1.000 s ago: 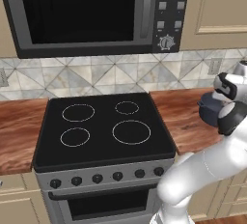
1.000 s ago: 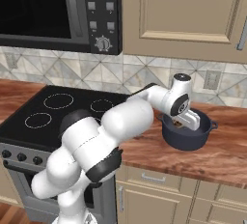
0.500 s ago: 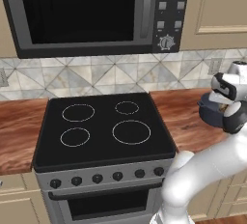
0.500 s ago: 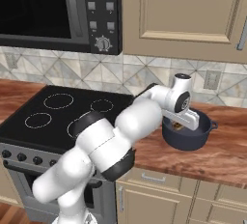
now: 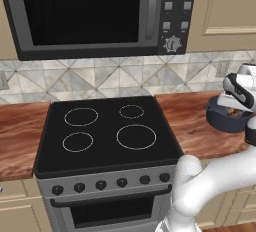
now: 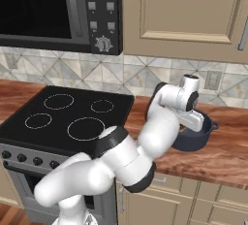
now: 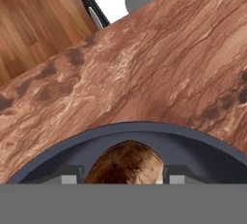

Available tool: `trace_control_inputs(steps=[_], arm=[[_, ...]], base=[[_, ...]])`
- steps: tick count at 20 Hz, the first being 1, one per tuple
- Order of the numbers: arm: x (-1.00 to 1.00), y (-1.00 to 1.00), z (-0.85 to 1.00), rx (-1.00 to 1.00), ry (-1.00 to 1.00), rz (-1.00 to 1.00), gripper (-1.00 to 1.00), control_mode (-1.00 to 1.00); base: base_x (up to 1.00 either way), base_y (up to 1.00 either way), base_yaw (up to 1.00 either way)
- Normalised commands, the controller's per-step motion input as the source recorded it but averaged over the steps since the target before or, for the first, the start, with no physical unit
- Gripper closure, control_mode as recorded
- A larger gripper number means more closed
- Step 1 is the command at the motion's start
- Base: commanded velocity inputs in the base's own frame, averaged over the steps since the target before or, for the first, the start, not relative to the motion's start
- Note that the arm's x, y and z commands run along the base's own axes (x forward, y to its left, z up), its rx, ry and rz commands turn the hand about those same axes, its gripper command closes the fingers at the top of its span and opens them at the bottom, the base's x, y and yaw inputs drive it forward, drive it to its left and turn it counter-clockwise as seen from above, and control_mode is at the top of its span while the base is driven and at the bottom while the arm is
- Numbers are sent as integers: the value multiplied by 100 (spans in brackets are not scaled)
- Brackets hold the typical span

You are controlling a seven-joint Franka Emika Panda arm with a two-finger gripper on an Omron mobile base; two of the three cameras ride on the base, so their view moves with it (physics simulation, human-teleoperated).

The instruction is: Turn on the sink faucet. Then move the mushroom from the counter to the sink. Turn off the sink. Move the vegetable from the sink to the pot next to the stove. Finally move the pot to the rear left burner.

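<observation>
gripper (image 7: 124,177): we see it half open, finger tips on either side of the mushroom (image 7: 126,162), gripped as far as we can tell | mushroom: inside the dark pot (image 6: 199,134), at its rim | pot: on the wooden counter (image 6: 227,153), right of the stove (image 5: 107,128), toward the counter's back edge

**Kitchen Wall With Range, Microwave and Wood-Look Counter**

A black glass-top stove (image 5: 107,128) is set into a reddish-brown wood-grain counter (image 5: 17,131) — four white burner rings are marked on it, and a row of dark knobs (image 5: 111,184) is seen above the oven handle. A dark microwave (image 5: 100,13) with a dial and buttons is mounted above. The wall is faced with a grey and beige diamond-pattern tile backsplash (image 6: 140,76), where an outlet (image 6: 211,80) is fitted. Beige panelled cabinets (image 6: 184,13) are hung overhead — matching drawers (image 6: 203,204) are seen below. A wooden floor (image 7: 34,20) is visible.
</observation>
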Motion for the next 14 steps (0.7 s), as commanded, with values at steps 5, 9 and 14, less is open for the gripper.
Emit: trace_control_inputs(steps=[5,9,14], arm=[[0,0,-24,3,5,0,100,-100],[0,0,-26,2,6,0,100,-100],[0,0,-15,3,3,0,-100,-100]], base=[[0,0,0],[0,0,0],[0,0,0]])
